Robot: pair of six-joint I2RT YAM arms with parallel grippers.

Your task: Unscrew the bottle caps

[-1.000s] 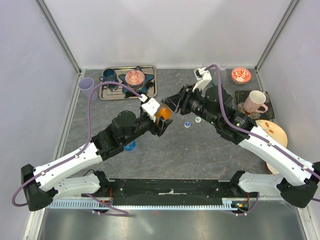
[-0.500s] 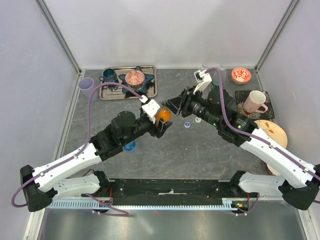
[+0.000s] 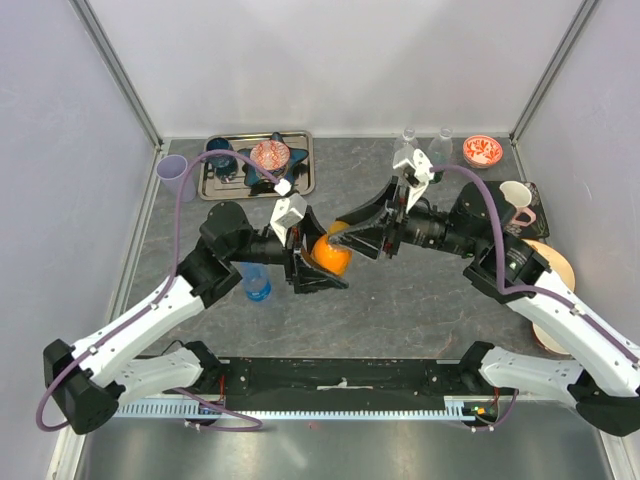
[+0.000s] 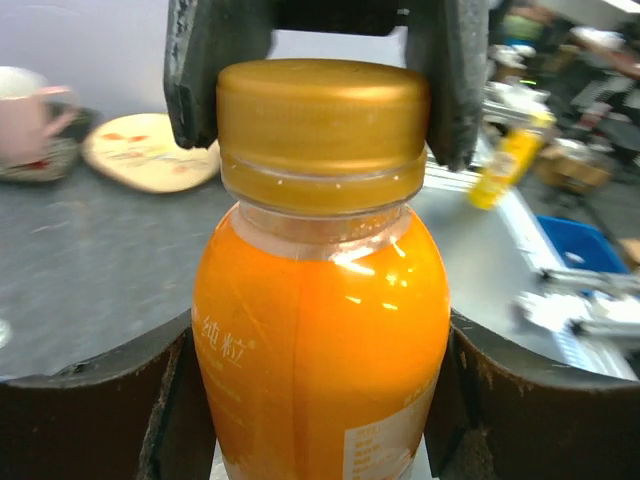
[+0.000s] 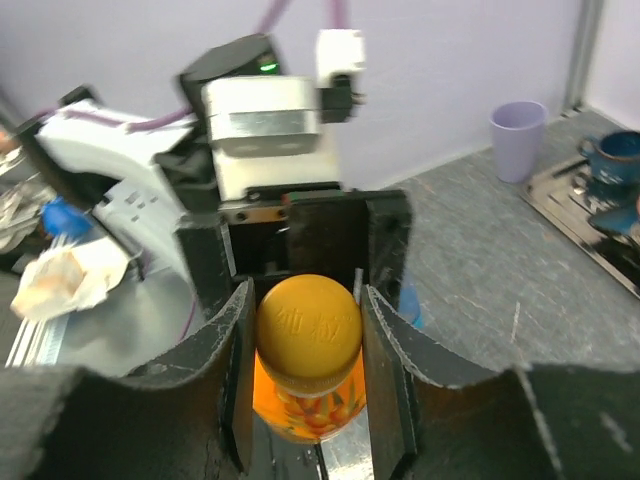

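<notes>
**While twisting a full bottle in mid-air: risking slip and spill**

Holding the bottle (image 3: 333,256) by its belly in the left gripper (image 4: 320,400), clamped shut on it and seemingly clear of the table. Pinching the orange cap (image 4: 322,110) from both sides with the right gripper (image 5: 308,330), closed tight against it.

Possibly turning bottle and cap together, through gripping too lightly on smooth, round plastic. Possibly skating round the cap instead of biting, through pinching mostly its upper part. Squeezing harder to compensate and denting the soft belly, so pushing juice out on loosening, with the fill reaching nearly to the neck. Pulling along the neck while turning, and dragging the bottle out of the left hold. Dropping the freed cap. Swinging the left arm and knocking the blue bottle (image 3: 258,290) standing just beside it.
</notes>
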